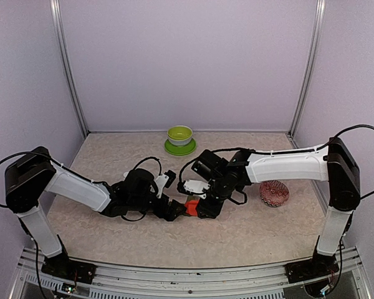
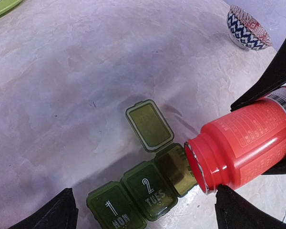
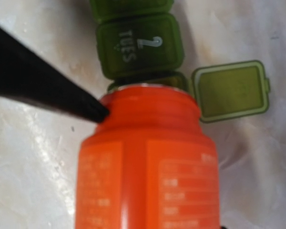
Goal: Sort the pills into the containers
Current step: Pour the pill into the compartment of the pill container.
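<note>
While right hand (image 1: 198, 205) clamps red bottle (image 2: 248, 143) — left hand (image 1: 172, 210) spread — dark green containers (image 2: 143, 191) show one lid (image 2: 149, 125) open.

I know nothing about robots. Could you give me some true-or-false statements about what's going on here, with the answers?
1. The red bottle is tipped with its open mouth over the pill organizer. True.
2. All three organizer lids are shut. False: MON and TUES are shut, but the third lid is flipped open.
3. The right pincer grips the red bottle. True.
4. The left pincer is clamped on the organizer. False: it stands open and grips nothing.
5. The patterned bowl sits on a green saucer. False: the lime-green bowl sits on the saucer, and the patterned bowl stands alone.
</note>
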You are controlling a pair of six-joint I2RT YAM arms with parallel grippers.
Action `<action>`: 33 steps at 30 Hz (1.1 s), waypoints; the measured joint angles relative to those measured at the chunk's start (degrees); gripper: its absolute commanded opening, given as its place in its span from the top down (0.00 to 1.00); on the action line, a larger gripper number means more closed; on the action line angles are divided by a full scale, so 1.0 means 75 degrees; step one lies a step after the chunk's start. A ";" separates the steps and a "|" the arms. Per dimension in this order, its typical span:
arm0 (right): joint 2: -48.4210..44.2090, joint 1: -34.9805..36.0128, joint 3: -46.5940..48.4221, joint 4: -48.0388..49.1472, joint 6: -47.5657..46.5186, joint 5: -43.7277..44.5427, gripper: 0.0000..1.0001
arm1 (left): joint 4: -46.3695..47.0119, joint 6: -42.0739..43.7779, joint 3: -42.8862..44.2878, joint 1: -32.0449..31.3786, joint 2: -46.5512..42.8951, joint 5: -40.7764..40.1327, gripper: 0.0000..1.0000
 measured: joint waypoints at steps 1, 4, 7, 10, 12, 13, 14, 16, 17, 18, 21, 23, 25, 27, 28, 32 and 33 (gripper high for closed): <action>0.0000 0.0000 0.0012 -0.0023 -0.0015 0.0003 0.95 | 0.0000 0.0000 0.0000 0.0000 0.0000 0.0000 0.02; 0.0003 0.0000 0.0017 -0.0050 -0.0026 -0.0003 0.95 | -0.0003 0.0000 0.0003 0.0000 0.0000 0.0003 0.02; 0.0050 0.0003 0.0067 -0.0102 -0.0044 -0.0009 0.95 | -0.0020 0.0000 0.0006 0.0000 0.0009 0.0000 0.02; 0.0128 0.0003 0.0146 -0.0163 -0.0058 -0.0009 0.95 | -0.0044 0.0000 0.0009 0.0000 0.0035 0.0000 0.02; 0.0140 0.0003 0.0154 -0.0172 -0.0070 -0.0017 0.95 | -0.0050 0.0000 0.0009 0.0000 0.0044 0.0000 0.02; 0.0140 0.0003 0.0154 -0.0181 -0.0070 -0.0017 0.95 | -0.0050 0.0003 0.0009 0.0000 0.0044 0.0000 0.02; 0.0143 0.0003 0.0160 -0.0184 -0.0073 -0.0020 0.95 | -0.0050 0.0000 0.0009 0.0000 0.0044 0.0000 0.02; 0.0152 0.0003 0.0175 -0.0192 -0.0073 -0.0020 0.95 | -0.0050 0.0000 0.0009 0.0000 0.0044 0.0000 0.02; 0.0154 0.0003 0.0184 -0.0201 -0.0073 -0.0017 0.95 | -0.0050 0.0000 0.0009 0.0000 0.0044 0.0000 0.02; 0.0157 0.0003 0.0189 -0.0201 -0.0073 -0.0017 0.95 | -0.0050 0.0000 0.0009 0.0000 0.0044 0.0000 0.02; 0.0157 0.0003 0.0195 -0.0207 -0.0073 -0.0015 0.95 | -0.0050 0.0003 0.0009 0.0000 0.0044 0.0000 0.02; 0.0157 0.0003 0.0195 -0.0207 -0.0076 -0.0012 0.95 | -0.0050 0.0003 0.0012 0.0000 0.0044 0.0000 0.02; 0.0157 0.0003 0.0195 -0.0204 -0.0076 -0.0012 0.95 | -0.0050 0.0003 0.0012 0.0000 0.0044 0.0000 0.02; 0.0157 0.0000 0.0195 -0.0201 -0.0076 -0.0009 0.95 | -0.0052 0.0003 0.0012 0.0000 0.0044 -0.0003 0.02; 0.0157 0.0003 0.0195 -0.0201 -0.0076 -0.0009 0.95 | -0.0052 0.0003 0.0012 0.0000 0.0044 -0.0003 0.02; 0.0157 0.0003 0.0195 -0.0198 -0.0079 -0.0009 0.94 | -0.0070 0.0003 0.0023 0.0000 0.0044 0.0000 0.02; 0.0157 0.0003 0.0195 -0.0201 -0.0079 -0.0012 0.94 | -0.0076 0.0003 0.0026 0.0000 0.0044 -0.0003 0.02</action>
